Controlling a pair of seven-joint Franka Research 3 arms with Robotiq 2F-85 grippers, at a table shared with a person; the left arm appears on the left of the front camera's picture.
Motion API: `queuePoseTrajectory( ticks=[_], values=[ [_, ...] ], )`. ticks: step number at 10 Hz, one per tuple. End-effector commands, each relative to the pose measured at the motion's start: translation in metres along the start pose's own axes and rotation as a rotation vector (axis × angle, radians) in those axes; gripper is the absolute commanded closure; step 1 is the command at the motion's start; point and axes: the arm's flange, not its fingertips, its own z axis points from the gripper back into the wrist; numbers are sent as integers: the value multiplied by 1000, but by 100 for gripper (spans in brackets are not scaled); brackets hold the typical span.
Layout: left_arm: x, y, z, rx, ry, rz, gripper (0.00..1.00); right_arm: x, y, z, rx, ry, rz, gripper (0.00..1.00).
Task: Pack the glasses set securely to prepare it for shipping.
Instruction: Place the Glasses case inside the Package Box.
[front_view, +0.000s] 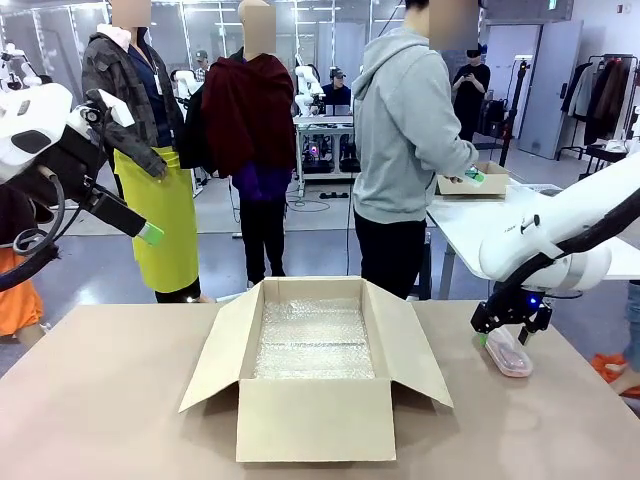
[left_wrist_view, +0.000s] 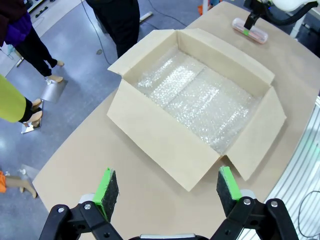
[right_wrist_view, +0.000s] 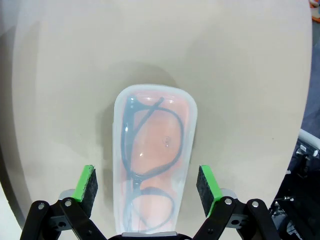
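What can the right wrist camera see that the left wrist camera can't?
Right wrist camera: dark-framed eyeglasses inside the pink clear-topped case, framed by the open right gripper. Left wrist camera: the open left gripper and the open brown cardboard box lined with clear bubble wrap. Both: the pink case lying flat on the tan table.

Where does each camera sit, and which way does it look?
Front view: between the arms, robot's side, facing across the cardboard box to a person in a grey hoodie; left arm and right arm show.
Left wrist view: on the left arm, looking down at the box's bubble wrap; its open jaws' green pads show.
Right wrist view: on the right arm, looking down at the pink case; open jaws either side, not touching.
Shared: front and left wrist views show box and pink case.
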Motion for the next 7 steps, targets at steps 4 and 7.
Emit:
queuePoseTrajectory(
  ticks=[4, 7],
  values=[
    [1, 1, 2, 4, -3, -5, 0, 5, 4, -6, -11, 42, -36, 17],
    [1, 1, 2, 4, -3, -5, 0, 4, 3, -6, -6, 45, -41, 45]
  ],
)
